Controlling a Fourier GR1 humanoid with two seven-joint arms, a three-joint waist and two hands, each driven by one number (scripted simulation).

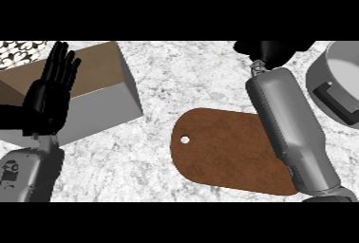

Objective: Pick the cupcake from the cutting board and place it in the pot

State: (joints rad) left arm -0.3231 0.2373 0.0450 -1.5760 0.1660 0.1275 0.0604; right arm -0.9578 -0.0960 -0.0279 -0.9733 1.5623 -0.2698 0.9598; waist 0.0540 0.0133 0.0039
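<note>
Cupcake's off the brown wooden cutting board (224, 152); right hand (270, 50) by the grey metal pot (329, 76), grasp unclear. Next: release inside. Left hand (52, 90) rests open.

- We see a white and grey marbled counter (182, 71).
- The cutting board (224, 154) is reddish brown, left of the grey right forearm (291, 128).
- The pot (336, 71), right of the black right hand (270, 50), is grey with a dark handle.
- Behind the black left hand (49, 90) stands a box (105, 90), brown-topped with grey sides.
- A black-and-white patterned patch (21, 52) shows left of that hand.
</note>
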